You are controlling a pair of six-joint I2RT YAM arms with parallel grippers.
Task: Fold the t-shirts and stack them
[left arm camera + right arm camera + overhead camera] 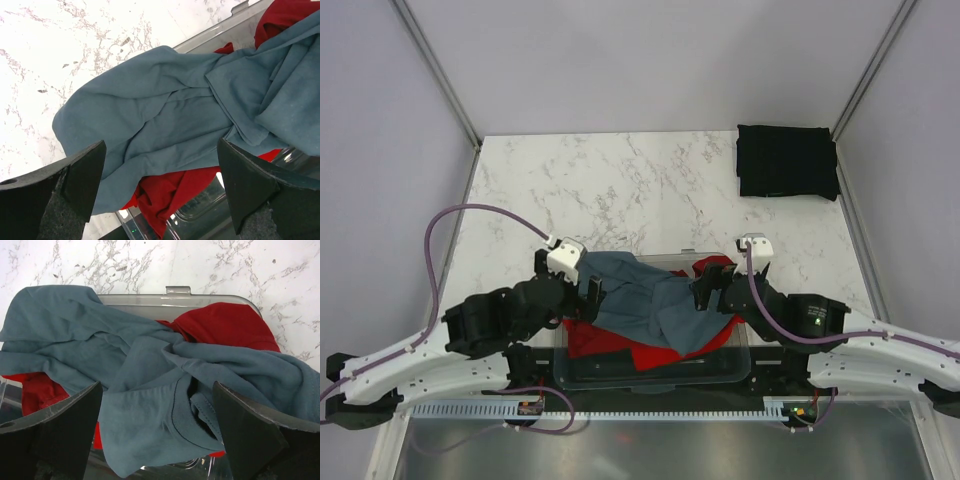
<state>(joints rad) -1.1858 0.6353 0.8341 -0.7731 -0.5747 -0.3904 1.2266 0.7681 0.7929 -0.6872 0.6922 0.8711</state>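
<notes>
A crumpled slate blue-grey t-shirt lies on top of a bright red t-shirt in a clear plastic bin at the table's near edge. The blue-grey cloth spills over the bin's left rim onto the marble. A black t-shirt lies folded at the far right corner. My left gripper hovers open over the blue-grey shirt's left part. My right gripper hovers open over its right part, above the neckband. Neither holds anything.
The bin's far rim and latch face the open marble tabletop. Grey walls and metal frame posts enclose the table on three sides. A purple cable loops up from the left arm.
</notes>
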